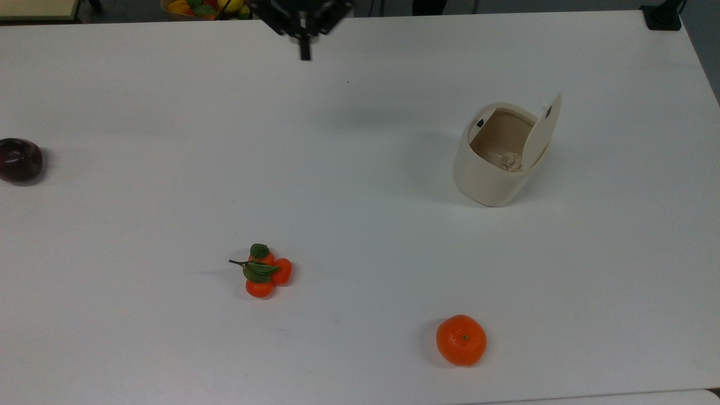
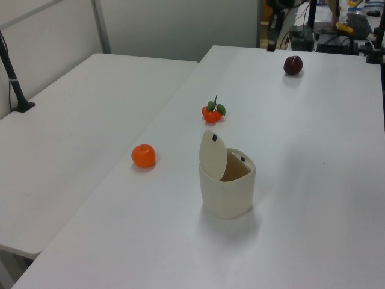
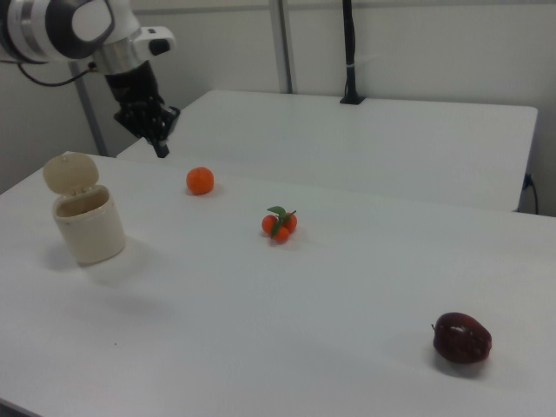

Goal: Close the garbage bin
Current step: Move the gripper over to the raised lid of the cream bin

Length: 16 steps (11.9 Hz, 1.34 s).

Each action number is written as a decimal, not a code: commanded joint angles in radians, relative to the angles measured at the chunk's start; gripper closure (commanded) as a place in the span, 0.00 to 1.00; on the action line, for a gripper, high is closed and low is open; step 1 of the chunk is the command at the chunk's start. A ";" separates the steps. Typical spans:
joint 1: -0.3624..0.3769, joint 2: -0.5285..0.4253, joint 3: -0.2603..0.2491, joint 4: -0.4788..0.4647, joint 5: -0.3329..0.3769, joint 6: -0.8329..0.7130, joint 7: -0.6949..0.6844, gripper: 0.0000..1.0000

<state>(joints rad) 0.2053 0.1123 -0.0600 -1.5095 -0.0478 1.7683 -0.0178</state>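
**Open bin on a white desk, arm high at the far edge**

The garbage bin (image 1: pixel 495 163) stood toward the top view's right, its lid (image 1: pixel 541 132) raised upright, with bare desk (image 1: pixel 360 185) all around it. The gripper (image 1: pixel 304 52) hung above the desk's top edge in the top view, well apart from the bin; its fingers appeared pressed together, holding nothing. A single orange (image 1: pixel 461 340), a leafy orange cluster (image 1: pixel 262 271) and a dark apple (image 1: pixel 19 160) lay widely spaced.
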 commanded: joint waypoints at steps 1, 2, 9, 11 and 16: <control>0.103 0.049 -0.008 -0.012 0.009 0.202 -0.001 1.00; 0.130 0.062 -0.008 -0.012 0.029 0.264 -0.002 1.00; 0.354 0.178 -0.008 -0.014 0.068 0.641 0.005 1.00; 0.390 0.200 -0.008 -0.014 0.066 0.706 0.004 1.00; 0.443 0.204 -0.008 -0.021 0.068 0.700 0.002 1.00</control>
<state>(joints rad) 0.6242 0.3286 -0.0524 -1.5127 0.0029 2.4591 -0.0139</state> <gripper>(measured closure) 0.991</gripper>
